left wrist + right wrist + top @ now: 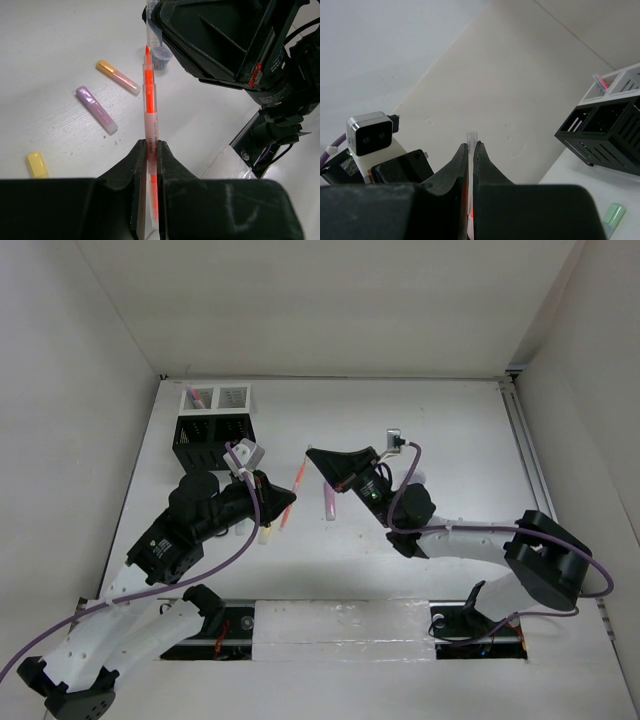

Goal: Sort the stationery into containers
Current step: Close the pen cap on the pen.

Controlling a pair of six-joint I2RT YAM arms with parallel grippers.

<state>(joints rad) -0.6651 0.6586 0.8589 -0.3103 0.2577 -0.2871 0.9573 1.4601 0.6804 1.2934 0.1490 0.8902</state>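
My left gripper (150, 147) is shut on an orange highlighter (149, 100), which sticks out past the fingers with its bare tip forward. That tip points at a clear cap (152, 25) pinched in my right gripper (471, 145), which is shut on the cap (471, 136). From above, the two grippers meet over the table's middle: left gripper (287, 500), right gripper (312, 456), orange highlighter (299, 478) between them. The black container (214, 440) and the white container (216, 398) stand at the back left. A pink pen (601, 80) stands in the white one.
Loose on the table lie an orange-yellow marker (118, 76), a purple marker (96, 109), a small yellow piece (36, 164) and a small round greyish piece (161, 56). A green marker (612, 215) lies in front of the black container (605, 135). White walls enclose the table.
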